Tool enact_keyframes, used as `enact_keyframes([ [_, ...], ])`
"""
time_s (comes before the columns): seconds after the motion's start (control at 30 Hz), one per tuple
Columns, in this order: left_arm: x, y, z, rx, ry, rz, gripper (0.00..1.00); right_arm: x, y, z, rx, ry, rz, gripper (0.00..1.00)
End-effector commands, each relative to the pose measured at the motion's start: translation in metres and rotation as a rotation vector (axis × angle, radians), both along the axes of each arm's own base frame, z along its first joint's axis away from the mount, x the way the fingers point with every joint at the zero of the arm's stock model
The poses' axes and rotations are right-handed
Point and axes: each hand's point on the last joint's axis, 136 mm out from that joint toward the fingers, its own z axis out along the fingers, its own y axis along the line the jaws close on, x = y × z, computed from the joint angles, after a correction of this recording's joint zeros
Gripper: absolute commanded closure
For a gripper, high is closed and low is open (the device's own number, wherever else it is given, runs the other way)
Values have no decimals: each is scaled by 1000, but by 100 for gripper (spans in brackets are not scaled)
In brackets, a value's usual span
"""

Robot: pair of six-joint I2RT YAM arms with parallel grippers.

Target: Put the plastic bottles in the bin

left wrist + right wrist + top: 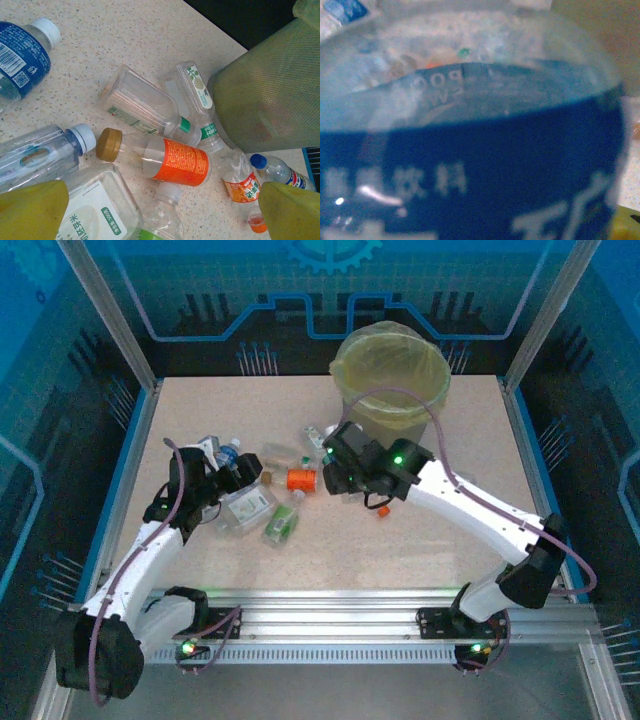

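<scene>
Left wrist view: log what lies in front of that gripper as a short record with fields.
gripper: left gripper, open, yellow fingers spread wide
centre: orange-label bottle, lying flat, gold cap on
upper left: blue-label bottle, white cap
right: bin, lined with a yellowish bag
beside bin: green-label bottle, clear, lying down
surface: speckled table

I see speckled beige tabletop (420, 540). Round grey-olive bin with yellow-green bag liner (392, 380) stands at far side. Clear plastic bottles (245, 505) lie clustered left of centre: orange-labelled gold-capped bottle (170, 160), blue-labelled white-capped bottle (22, 55), green-labelled bottle (283, 523).
</scene>
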Motion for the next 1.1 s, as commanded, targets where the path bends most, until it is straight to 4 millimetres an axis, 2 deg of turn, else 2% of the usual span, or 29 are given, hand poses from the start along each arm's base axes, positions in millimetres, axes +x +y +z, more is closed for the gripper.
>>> enact_keyframes([
  [0.0,0,1,17,2,-41,-7,1,18,-8,50,72,-119,19,67],
  [0.23,-1,1,23,8,-52,-11,1,60,-33,100,63,-234,21,65],
  [0.47,-3,2,29,15,-67,-10,1,116,-58,129,10,-308,-1,64],
  [0.7,-5,2,31,21,-66,-14,1,167,-79,126,-88,-326,-33,63],
  [0.87,-4,2,31,21,-65,-18,1,200,-95,103,-179,-309,-44,62],
  [1.07,-5,1,31,23,-63,-22,1,222,-125,77,-213,-252,-106,62],
])
